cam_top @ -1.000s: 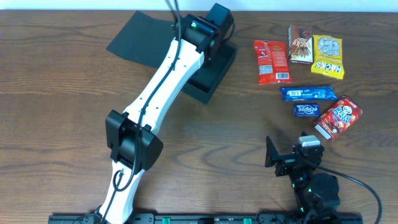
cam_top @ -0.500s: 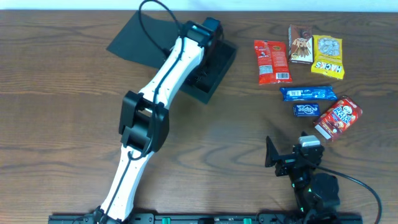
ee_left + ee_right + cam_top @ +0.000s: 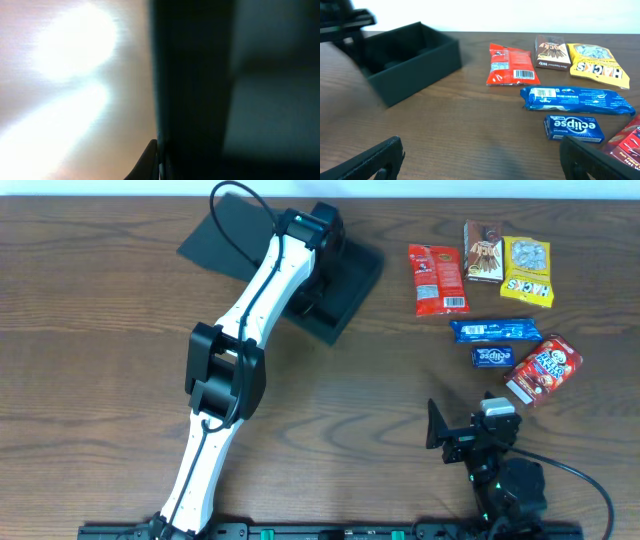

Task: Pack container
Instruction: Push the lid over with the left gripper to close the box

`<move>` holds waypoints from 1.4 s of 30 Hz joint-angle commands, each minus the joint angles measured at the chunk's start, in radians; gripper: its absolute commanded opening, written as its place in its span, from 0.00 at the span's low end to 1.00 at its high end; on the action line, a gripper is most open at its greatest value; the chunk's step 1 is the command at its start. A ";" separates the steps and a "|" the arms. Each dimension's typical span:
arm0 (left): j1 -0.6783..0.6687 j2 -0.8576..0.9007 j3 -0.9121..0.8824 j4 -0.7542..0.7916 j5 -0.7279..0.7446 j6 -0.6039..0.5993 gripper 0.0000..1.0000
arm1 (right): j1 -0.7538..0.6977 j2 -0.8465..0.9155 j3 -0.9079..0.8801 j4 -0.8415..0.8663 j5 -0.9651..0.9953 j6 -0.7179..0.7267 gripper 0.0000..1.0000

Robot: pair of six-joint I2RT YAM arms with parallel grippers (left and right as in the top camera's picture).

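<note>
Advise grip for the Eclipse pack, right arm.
Probably come top-down with the right gripper, jaws across the short width of the Eclipse pack at mid-length. It lies flat; the red box crowds its right end, and the blue wrapper leaves a narrow gap beyond.

Wooden table, open dark container at back, six snack packets right.

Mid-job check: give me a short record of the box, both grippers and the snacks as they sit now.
container: container at the table's far side, lid flap open to its left
contents: no snack seen inside; arm covers part
left gripper: left gripper shut at the container's near edge; grip unclear
right gripper: right gripper open, empty, near its base
snacks on table: red packet, brown packet, yellow bag, long blue packet, small blue box, red box
</note>
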 commanded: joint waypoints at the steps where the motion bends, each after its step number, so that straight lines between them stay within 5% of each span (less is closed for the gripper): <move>1: -0.008 0.029 -0.007 -0.114 -0.148 0.116 0.06 | 0.006 -0.005 -0.008 -0.001 0.010 -0.016 0.99; 6: -0.047 0.029 -0.007 -0.136 -0.368 0.419 0.06 | 0.006 -0.005 -0.008 -0.001 0.010 -0.016 0.99; 12: -0.080 0.029 -0.007 -0.066 -0.375 0.682 0.06 | 0.006 -0.005 -0.008 -0.001 0.010 -0.016 0.99; 29: -0.101 0.029 -0.236 0.023 -0.362 0.740 0.06 | 0.006 -0.005 -0.008 -0.001 0.010 -0.016 0.99; 42: -0.102 -0.069 -0.237 0.081 -0.269 0.816 0.06 | 0.006 -0.005 -0.008 -0.001 0.010 -0.016 0.99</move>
